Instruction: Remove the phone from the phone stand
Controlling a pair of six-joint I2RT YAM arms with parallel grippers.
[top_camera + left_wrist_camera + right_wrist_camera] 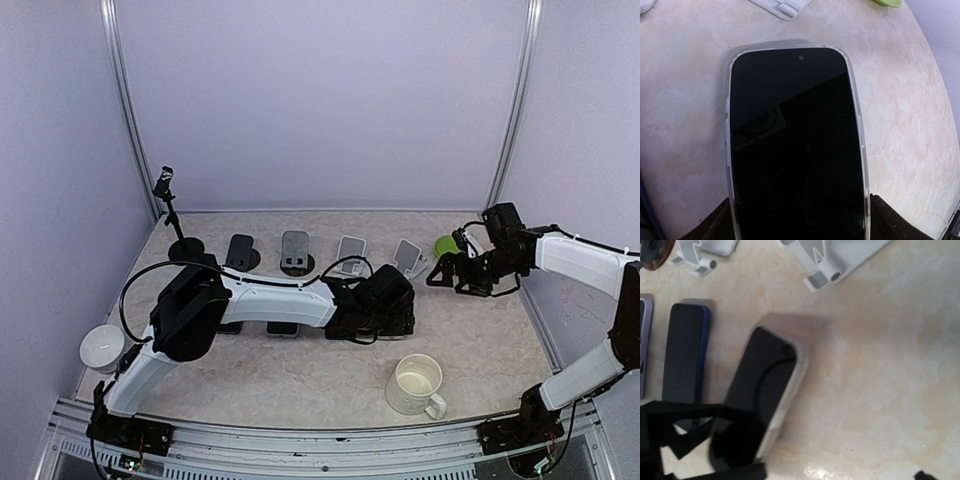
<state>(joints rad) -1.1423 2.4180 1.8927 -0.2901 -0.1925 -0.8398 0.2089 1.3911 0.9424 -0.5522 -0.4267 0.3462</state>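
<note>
1. Table point(330, 385): a pale, marbled surface that carries everything listed below.
2. Row of phone stands point(295, 250): four stands along the back edge, two dark ones toward the left and two white ones toward the right.
3. Phone point(795, 145): it has a black screen in a clear case and sits off the stands, screen up. It is near the middle of the table, in front of the two white stands. Whether its back rests on the surface cannot be told.
4. Left gripper point(800, 227): it reaches over the middle of the table. Its dark fingers point(890, 224) pinch the near end of the phone, one against each long edge.
5. Right gripper point(447, 272): it is toward the back right corner, apart from the phone. Its fingers are spread wide with nothing between them.
6. Green cup point(447, 245): it is at the back edge, just beside the right gripper.
7. Blue phone point(685, 355): it lies flat on the table, beside the gripped phone but apart from it. A second flat phone lies just beyond it, cut off by the picture edge.
8. Mug point(415, 385): white and upright, near the front edge and right of the middle.
9. White round object point(103, 348): it is at the left edge, and its kind cannot be told.
</note>
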